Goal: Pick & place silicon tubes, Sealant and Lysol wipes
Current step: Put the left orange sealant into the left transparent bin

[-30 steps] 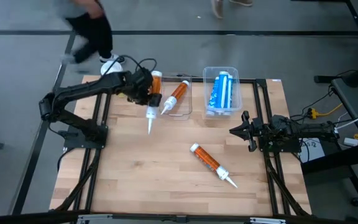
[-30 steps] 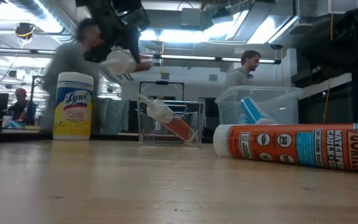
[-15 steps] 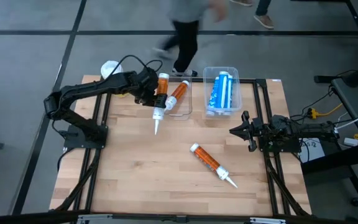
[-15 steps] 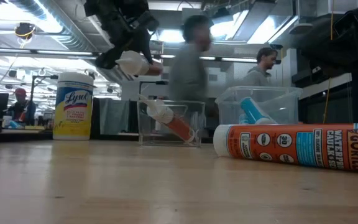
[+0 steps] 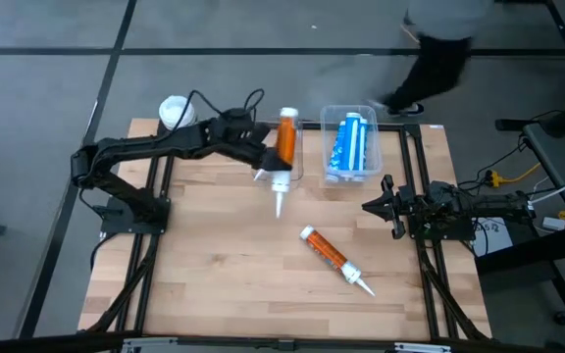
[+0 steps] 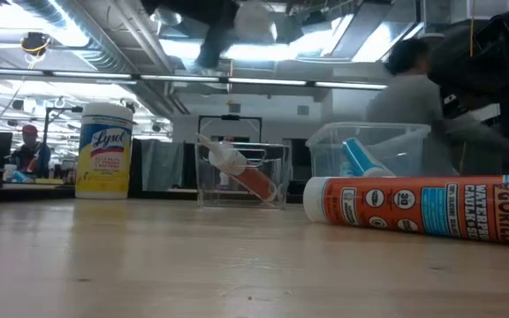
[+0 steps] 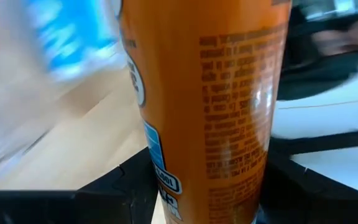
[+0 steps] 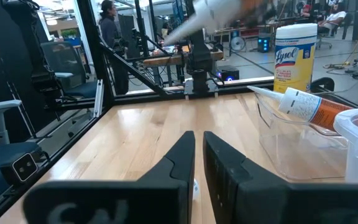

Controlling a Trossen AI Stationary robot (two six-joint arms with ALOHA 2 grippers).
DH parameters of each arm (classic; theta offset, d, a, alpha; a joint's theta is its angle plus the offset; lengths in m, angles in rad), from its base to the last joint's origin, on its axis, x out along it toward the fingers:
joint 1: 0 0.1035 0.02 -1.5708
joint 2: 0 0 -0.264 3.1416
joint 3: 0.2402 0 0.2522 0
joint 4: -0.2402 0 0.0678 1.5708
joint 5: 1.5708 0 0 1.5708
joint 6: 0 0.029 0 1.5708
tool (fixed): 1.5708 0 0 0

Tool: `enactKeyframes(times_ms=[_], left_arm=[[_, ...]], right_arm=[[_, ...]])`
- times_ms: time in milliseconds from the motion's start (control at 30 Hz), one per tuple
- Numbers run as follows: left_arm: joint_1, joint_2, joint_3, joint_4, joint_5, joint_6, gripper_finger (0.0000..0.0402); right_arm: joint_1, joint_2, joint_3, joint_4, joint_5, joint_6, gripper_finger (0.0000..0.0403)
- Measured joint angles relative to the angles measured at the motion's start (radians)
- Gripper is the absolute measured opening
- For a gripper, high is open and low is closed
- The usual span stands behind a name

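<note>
My left gripper is shut on an orange sealant tube and holds it in the air over the clear bin at the table's far side. A second orange tube lies slanted inside that bin. A blue tube lies in the bin to the right. A third orange tube lies flat on the table near the middle. The Lysol wipes stand upright at the far left corner. My right gripper waits shut at the table's right side. My left gripper pinches the tube's orange body between its two fingers, one on each side. It grips toward the nozzle end. The fingers come from the table's left and lie across the tube. The tube hangs clear above the bin, its white nozzle toward the near edge.
The two clear bins stand side by side at the far edge. A person walks past beyond the table's far right. The wooden top between the lying tube and the left arm's base is bare.
My left gripper has carried the orange tube toward the table's right edge and upward, from left of the clear bin to above it. Its wrist has tipped up, and the tube has swung with it, still held clear of the table.
</note>
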Motion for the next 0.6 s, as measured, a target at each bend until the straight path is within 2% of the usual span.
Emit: enactKeyframes(times_ms=[400,500,600], left_arm=[[-0.006,-0.006,0.000,0.680,0.094,-0.036,0.0212],[0.002,-0.007,0.043,0.718,0.113,-0.044,0.0212],[0.003,-0.006,0.132,0.651,0.114,0.021,0.0212]], right_arm=[[0.000,0.000,0.000,0.000,0.000,-0.001,0.0035],[0.000,0.000,0.000,0.000,0.000,0.000,0.0035],[0.000,0.000,0.000,0.000,0.000,-0.001,0.0035]])
